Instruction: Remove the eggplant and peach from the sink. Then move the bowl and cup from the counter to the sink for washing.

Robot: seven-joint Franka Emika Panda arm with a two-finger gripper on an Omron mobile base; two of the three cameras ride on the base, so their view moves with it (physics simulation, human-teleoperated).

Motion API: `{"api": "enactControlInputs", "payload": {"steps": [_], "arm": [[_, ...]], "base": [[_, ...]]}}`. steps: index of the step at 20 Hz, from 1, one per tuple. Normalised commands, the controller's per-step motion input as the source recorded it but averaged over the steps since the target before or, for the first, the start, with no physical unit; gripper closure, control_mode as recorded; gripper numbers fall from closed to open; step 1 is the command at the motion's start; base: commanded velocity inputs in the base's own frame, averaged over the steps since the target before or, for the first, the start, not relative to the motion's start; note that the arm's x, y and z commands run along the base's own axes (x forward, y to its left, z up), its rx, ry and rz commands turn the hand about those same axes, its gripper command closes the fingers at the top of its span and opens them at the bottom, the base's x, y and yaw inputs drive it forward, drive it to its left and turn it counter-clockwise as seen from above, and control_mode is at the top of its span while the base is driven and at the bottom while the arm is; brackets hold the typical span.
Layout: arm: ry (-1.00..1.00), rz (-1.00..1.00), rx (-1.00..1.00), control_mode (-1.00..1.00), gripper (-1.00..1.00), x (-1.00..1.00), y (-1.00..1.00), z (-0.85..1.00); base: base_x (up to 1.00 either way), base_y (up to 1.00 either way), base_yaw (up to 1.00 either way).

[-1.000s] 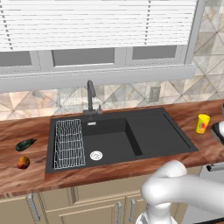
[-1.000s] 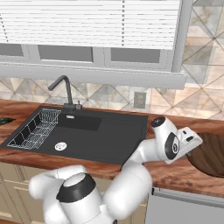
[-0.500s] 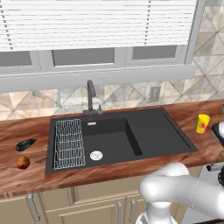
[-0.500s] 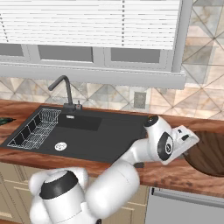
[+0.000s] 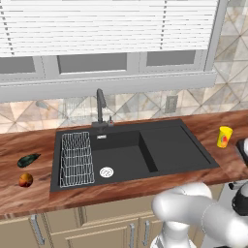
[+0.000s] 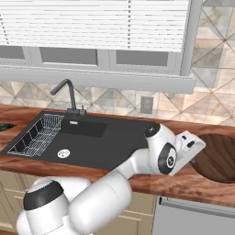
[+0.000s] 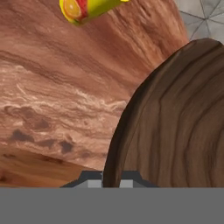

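Observation:
The wide brown wood-grain bowl (image 6: 216, 157) sits on the counter at the far right. My gripper (image 6: 198, 148) is at its left rim. In the hand view the bowl (image 7: 175, 127) rim stands between the two fingertips, and the gripper (image 7: 111, 180) is shut on it. The yellow cup (image 5: 224, 136) with a red mark stands on the counter right of the black sink (image 5: 174, 145), and it shows beyond the bowl as the cup (image 7: 85, 8). The dark eggplant (image 5: 28, 160) and the orange-red peach (image 5: 25, 180) lie on the counter left of the sink (image 6: 114, 142).
A dark faucet (image 5: 100, 104) rises behind the basin. A wire rack (image 5: 76, 157) fills the basin's left side, with the silver drain (image 5: 106, 171) beside it. My white arm (image 6: 137, 160) reaches across the counter's front edge toward the bowl.
The arm's elbow has swung a little and the hand has rolled slightly. The hand stays at the bowl's rim, and the bowl has hardly moved.

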Motion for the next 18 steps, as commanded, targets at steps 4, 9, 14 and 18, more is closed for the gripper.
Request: {"api": "enactControlInputs", "payload": {"steps": [4, 9, 14, 18], "arm": [[-0.01, 0.1, -0.06, -1.0, 1.0, -0.28, 0.11, 0.22], [0.0, 0.1, -0.07, -1.0, 1.0, -0.25, 0.09, 0.26], [0.0, 0.08, -0.04, -1.0, 1.0, -0.22, 0.13, 0.26], [0.0, 0.06, -0.03, -1.0, 1.0, -0.21, 0.14, 0.25]], "base": [[0.0, 0.0, 0.0], [0.0, 0.0, 0.0], [0.0, 0.0, 0.0], [0.0, 0.0, 0.0]]}}
